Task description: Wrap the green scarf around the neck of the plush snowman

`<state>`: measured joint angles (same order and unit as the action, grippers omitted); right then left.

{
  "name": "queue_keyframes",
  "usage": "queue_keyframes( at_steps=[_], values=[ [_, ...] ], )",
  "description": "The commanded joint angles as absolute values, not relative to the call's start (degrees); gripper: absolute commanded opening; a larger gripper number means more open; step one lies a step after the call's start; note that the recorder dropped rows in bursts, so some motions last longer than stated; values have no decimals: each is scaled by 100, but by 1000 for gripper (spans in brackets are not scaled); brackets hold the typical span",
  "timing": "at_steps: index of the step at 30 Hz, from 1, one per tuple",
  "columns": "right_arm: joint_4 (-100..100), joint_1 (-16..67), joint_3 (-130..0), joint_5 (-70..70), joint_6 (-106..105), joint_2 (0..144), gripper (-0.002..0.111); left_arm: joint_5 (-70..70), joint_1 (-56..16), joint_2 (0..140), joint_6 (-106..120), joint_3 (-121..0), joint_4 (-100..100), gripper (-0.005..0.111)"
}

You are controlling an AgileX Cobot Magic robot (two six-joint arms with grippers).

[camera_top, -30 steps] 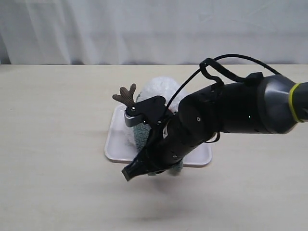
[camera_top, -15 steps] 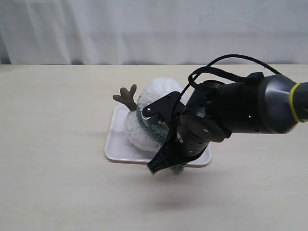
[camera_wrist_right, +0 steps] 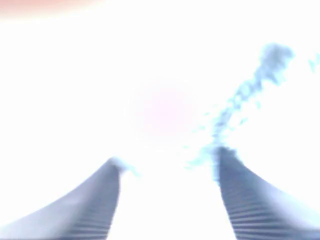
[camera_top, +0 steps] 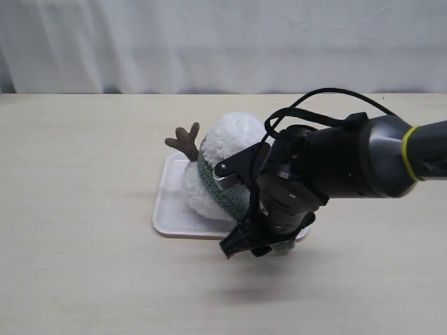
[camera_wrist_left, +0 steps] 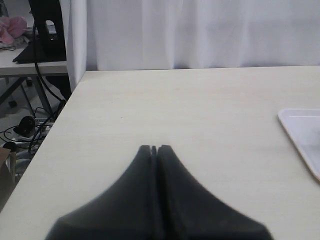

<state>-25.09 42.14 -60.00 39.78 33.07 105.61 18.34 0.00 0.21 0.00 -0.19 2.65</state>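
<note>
The plush snowman lies on its side on a white tray, one brown branch arm sticking up. The green scarf runs as a band across the crease between head and body, and its lower part is hidden behind my right arm. My right gripper hangs at the tray's front edge, in front of the snowman. The right wrist view is washed out white; the jaws stand apart there, with a blurred strip of scarf beyond one fingertip. My left gripper is shut and empty over bare table.
The tray's corner shows at the edge of the left wrist view, well apart from the left gripper. A white curtain backs the table. The table's side edge drops to cables and a desk on the floor.
My right gripper has swung to the right along the tray's front edge and turned, uncovering more of the snowman's body and the scarf band at its neck.
</note>
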Motion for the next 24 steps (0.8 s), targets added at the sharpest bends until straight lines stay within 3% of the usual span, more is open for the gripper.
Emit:
queue_keyframes(
  at_steps=[1,13,24],
  values=[
    [-2489,4201,-5826,3486,3688,10513,68,1764,-3,0,0,0,241,0],
    [-2488,4211,-5850,3762,3637,10357,68,1764,-3,0,0,0,241,0],
    [-1081,4211,-5850,2855,2633,10364,68,1764,-3,0,0,0,241,0]
  ],
)
